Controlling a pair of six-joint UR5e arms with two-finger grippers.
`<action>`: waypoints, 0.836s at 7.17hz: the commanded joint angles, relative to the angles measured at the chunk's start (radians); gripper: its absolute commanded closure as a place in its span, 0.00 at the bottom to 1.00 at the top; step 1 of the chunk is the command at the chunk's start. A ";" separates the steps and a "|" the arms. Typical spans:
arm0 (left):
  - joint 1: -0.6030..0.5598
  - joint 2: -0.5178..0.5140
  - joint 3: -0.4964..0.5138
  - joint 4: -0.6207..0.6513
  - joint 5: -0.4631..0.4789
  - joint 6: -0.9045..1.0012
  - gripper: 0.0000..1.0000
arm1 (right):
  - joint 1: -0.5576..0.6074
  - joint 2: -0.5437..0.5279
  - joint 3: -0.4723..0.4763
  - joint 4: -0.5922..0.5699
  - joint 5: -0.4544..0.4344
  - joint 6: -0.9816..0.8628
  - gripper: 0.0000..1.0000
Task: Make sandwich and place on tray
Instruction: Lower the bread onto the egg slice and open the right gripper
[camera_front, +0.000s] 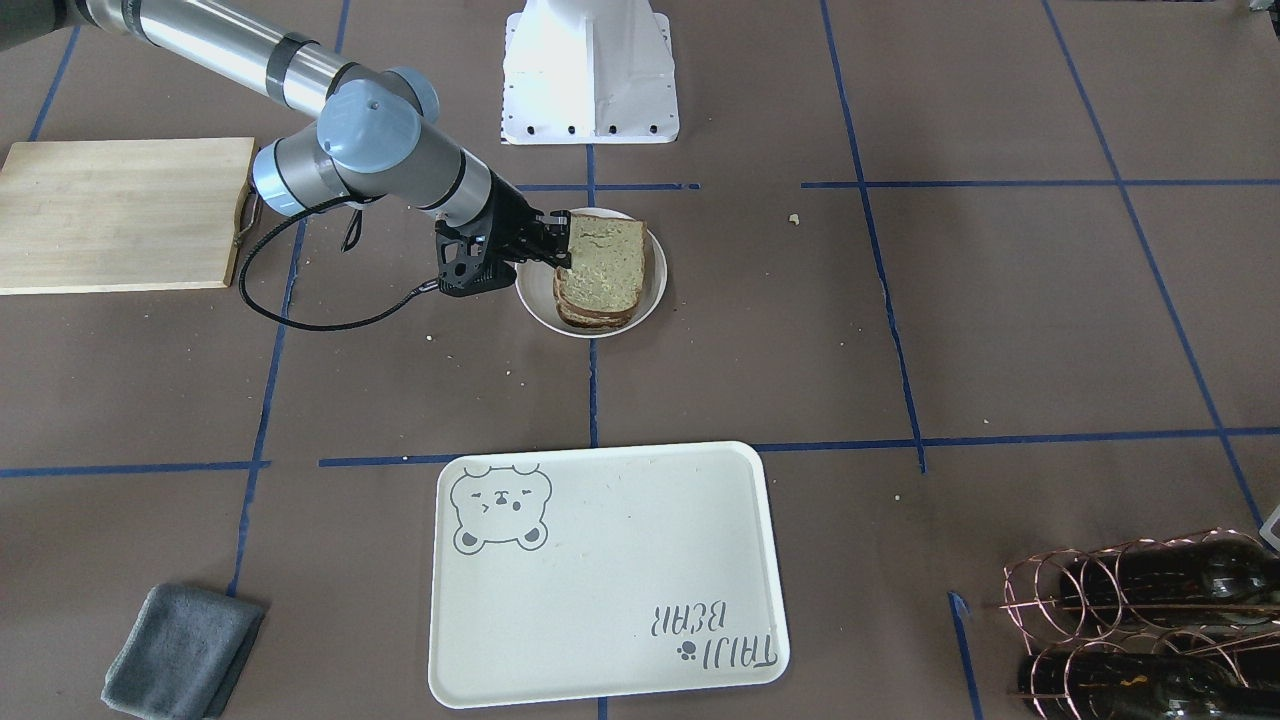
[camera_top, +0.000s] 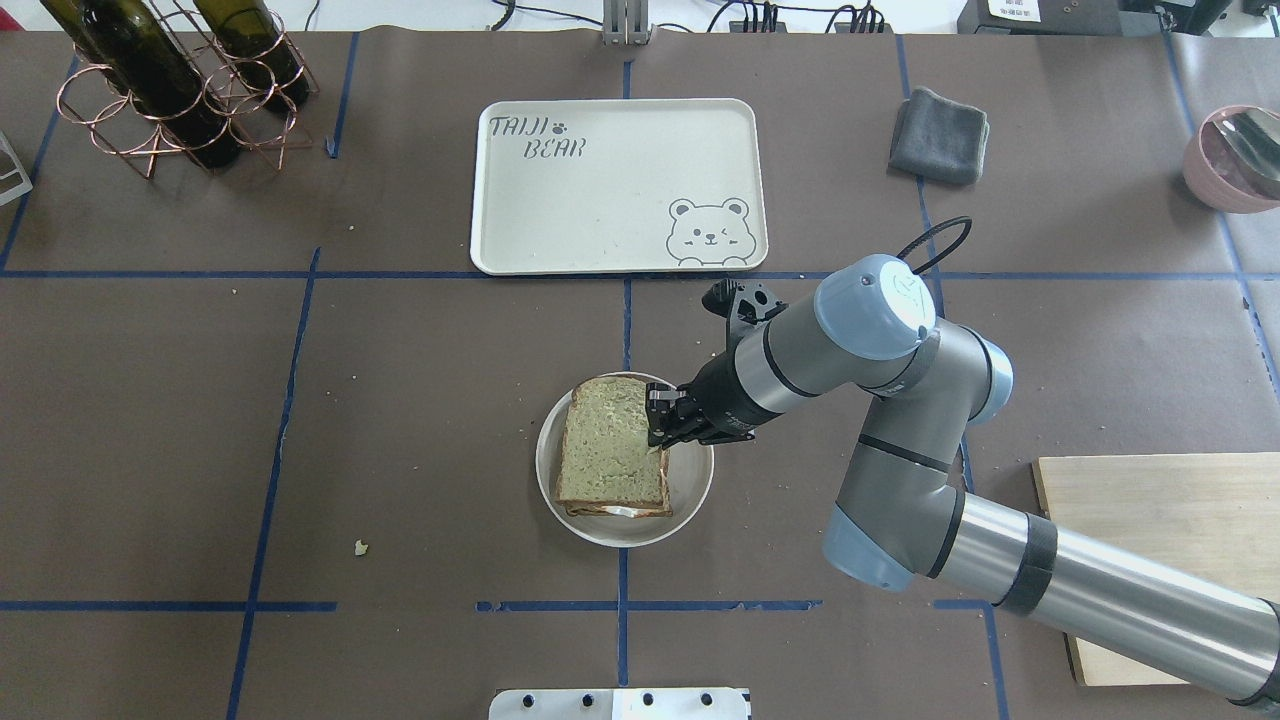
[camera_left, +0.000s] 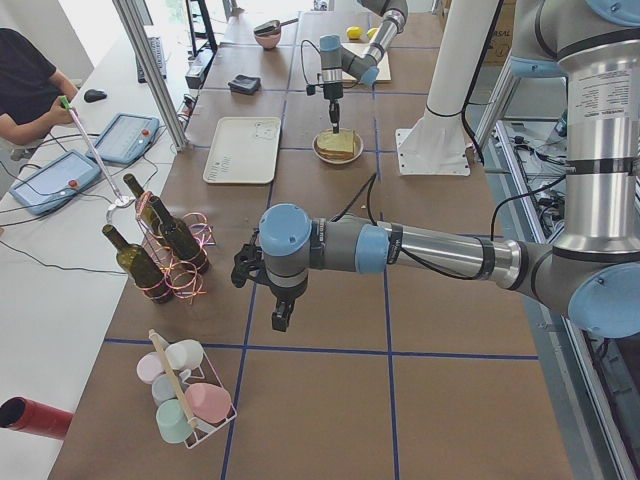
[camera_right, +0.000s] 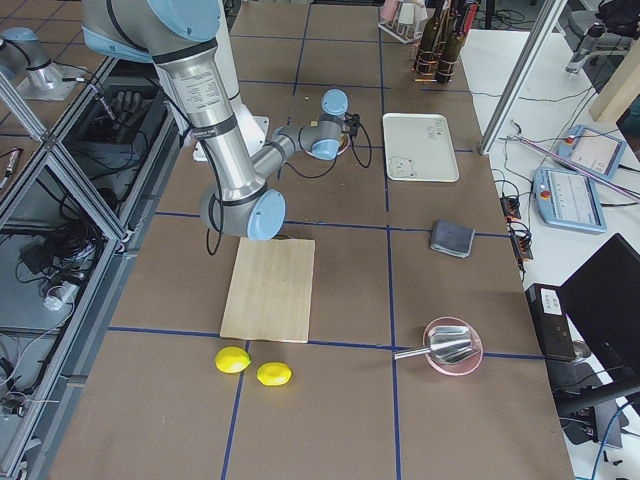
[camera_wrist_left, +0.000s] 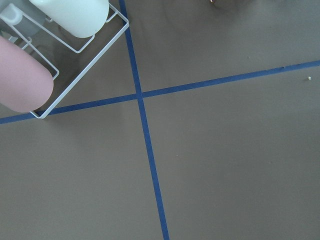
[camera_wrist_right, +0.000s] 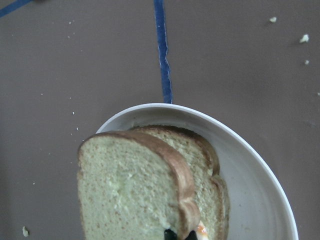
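The sandwich lies on a small round white plate at the table's middle. Its top slice is tilted, raised at the edge by my right gripper. A sliver of egg white and a spot of orange yolk show between the slices. My right gripper is shut on the crust of the top slice. The white bear tray lies bare beyond the plate. My left gripper hangs over bare table far off; I cannot tell if it is open.
A wooden cutting board lies under my right arm. A grey cloth and a pink bowl lie at the far right, a bottle rack at the far left. A wire rack of cups sits below my left wrist.
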 joint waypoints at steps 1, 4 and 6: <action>0.000 0.000 0.000 0.000 -0.004 0.000 0.00 | -0.004 -0.010 0.001 0.005 0.005 -0.003 1.00; 0.000 0.000 0.001 0.000 -0.004 0.000 0.00 | -0.004 -0.014 0.001 0.003 0.006 -0.004 0.38; 0.000 -0.005 0.015 0.003 -0.025 -0.008 0.00 | -0.002 -0.015 0.004 0.002 -0.003 -0.001 0.00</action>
